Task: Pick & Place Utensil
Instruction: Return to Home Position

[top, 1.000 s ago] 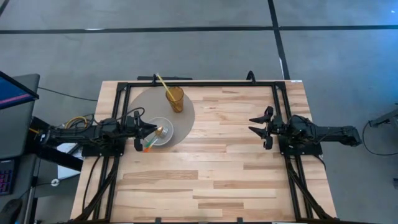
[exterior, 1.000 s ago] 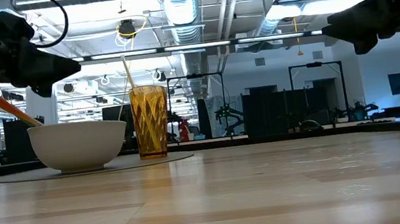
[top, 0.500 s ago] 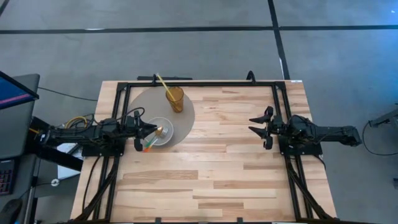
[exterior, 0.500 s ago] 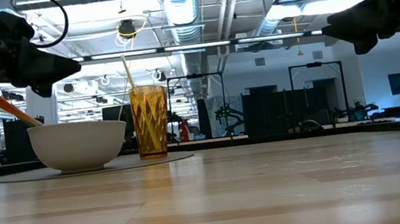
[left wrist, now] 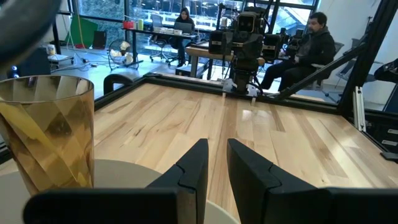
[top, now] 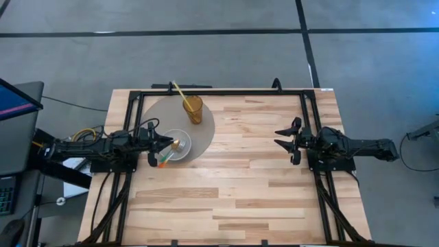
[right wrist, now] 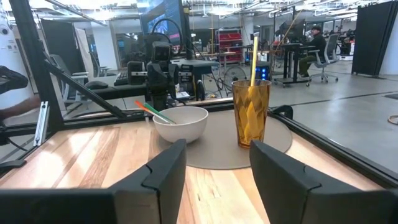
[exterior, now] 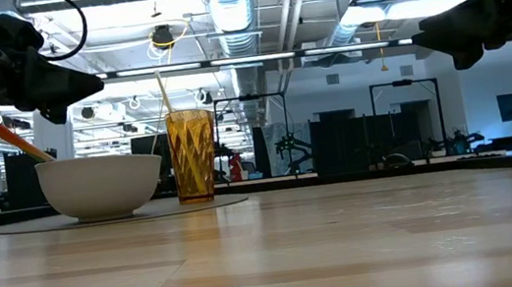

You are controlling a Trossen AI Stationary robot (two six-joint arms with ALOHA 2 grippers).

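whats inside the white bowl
A green spoon leans in the white bowl, handle sticking over the rim. From the side, the bowl's wall covers its scoop end.

Both arms are matte black. The left arm point(top: 89, 147) carries a loop of yellow cable point(top: 86, 133) near its rear, and the right arm point(top: 353, 147) tapers toward its rear. The left gripper point(left wrist: 216, 144) and right gripper point(right wrist: 217, 147) have blocky, flat-faced black fingers, stepped near the base.
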